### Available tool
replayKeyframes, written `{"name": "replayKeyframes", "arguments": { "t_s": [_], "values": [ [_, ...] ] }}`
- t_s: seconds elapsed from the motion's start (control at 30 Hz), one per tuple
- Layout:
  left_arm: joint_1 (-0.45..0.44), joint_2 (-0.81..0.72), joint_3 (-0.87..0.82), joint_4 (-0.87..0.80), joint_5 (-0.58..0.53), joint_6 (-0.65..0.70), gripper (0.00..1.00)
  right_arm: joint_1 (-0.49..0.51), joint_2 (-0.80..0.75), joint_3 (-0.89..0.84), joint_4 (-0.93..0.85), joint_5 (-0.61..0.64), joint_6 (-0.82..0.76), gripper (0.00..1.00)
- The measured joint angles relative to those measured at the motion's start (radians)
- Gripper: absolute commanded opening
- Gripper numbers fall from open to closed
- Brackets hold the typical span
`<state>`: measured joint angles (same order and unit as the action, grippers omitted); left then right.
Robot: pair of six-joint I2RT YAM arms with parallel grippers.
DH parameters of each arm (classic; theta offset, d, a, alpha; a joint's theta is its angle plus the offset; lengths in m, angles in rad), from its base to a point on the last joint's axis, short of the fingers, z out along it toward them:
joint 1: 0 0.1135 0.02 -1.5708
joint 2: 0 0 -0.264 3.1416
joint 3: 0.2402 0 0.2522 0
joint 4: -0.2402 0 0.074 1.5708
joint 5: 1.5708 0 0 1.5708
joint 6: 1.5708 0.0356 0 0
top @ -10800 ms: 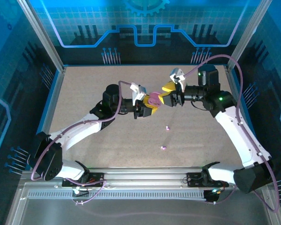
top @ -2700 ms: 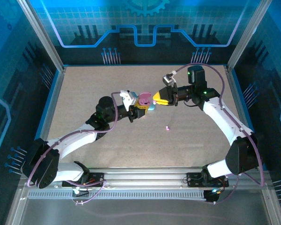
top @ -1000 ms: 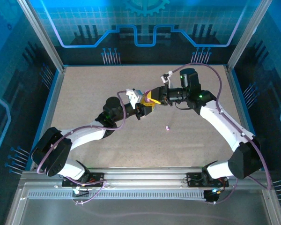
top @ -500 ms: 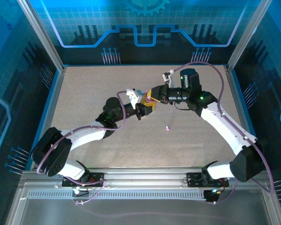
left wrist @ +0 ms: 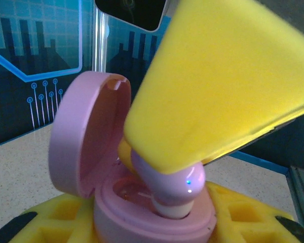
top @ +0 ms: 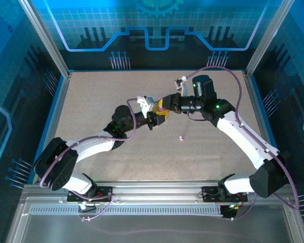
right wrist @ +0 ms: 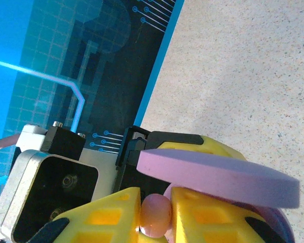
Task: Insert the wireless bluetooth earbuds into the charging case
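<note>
Currently | pink case (left wrist: 111,212) open | earbud (left wrist: 167,182) inside, apparently half-seated

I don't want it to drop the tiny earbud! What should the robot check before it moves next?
1. The lid of the case is open: ok.
2. The left gripper holds the case: ok.
3. The right gripper pinches the earbud: ok.
4. The earbud's tip sits in its hole: ok.
5. The earbud is pushed fully down: cannot tell.
6. The second earbud is in the case: not ok, it lies on the table.
</note>
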<state>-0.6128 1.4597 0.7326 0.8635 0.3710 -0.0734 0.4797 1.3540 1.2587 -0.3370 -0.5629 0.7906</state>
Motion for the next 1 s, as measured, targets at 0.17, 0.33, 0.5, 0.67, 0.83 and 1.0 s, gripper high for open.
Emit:
{"name": "replayKeyframes", "arguments": {
  "t_s": [0.17,0.33,0.5,0.67,0.83,1.0],
  "values": [
    [-0.001,0.000,0.000,0.000,0.000,-0.003,0.31,0.011,0.000,0.024,-0.049,0.035,-0.034,0.27],
    [-0.001,0.000,0.000,0.002,0.000,-0.004,0.31,0.011,0.000,0.035,-0.079,0.048,-0.053,0.28],
    [-0.001,0.000,0.000,0.002,0.000,-0.004,0.31,0.012,0.000,0.044,-0.098,0.059,-0.059,0.33],
    [-0.001,0.000,0.000,0.002,0.000,-0.004,0.30,0.013,0.000,0.057,-0.113,0.074,-0.059,0.40],
    [-0.001,0.000,0.000,0.003,0.000,-0.004,0.30,0.013,0.000,0.071,-0.134,0.085,-0.059,0.47],
    [-0.001,0.000,0.000,0.011,-0.001,-0.004,0.30,0.013,-0.007,0.077,-0.142,0.085,-0.061,0.51]
  ]
}}
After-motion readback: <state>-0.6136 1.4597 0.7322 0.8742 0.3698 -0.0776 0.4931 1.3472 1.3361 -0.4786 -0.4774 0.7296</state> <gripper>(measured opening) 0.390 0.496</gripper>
